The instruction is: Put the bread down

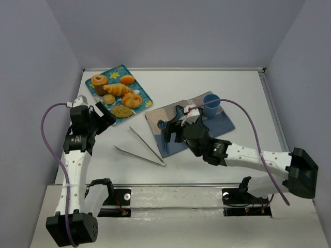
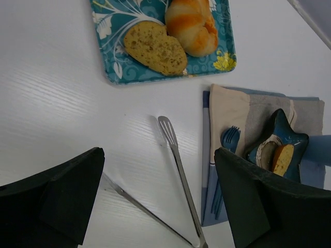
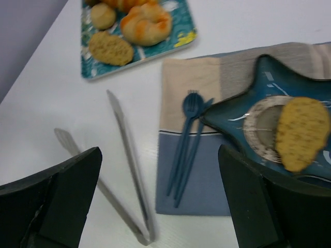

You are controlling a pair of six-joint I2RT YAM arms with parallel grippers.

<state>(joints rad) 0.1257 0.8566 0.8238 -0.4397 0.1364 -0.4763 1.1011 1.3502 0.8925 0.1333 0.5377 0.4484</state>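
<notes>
The bread [image 3: 302,132], a small flat tan-brown oval, lies tilted on a blue star-shaped dish [image 3: 227,116] with nothing touching it. The left wrist view catches it too, bread [image 2: 283,159] in the dish [image 2: 282,126]. From above the bread is hidden under my right arm. My right gripper [image 3: 159,155] hangs open and empty to the left of the dish, over the placemat's [image 3: 191,77] left part; from above the right gripper [image 1: 173,132] shows there. My left gripper [image 2: 159,155] is open and empty above the tongs [image 2: 178,165], near the tray.
A teal patterned tray [image 1: 120,68] at the back left holds several breads, among them a larger speckled oval [image 2: 155,47] and a golden roll [image 2: 192,23]. Metal tongs [image 1: 142,147] lie spread on the table. Blue cutlery [image 3: 189,144] rests on the placemat; a blue cup [image 1: 211,101] stands behind.
</notes>
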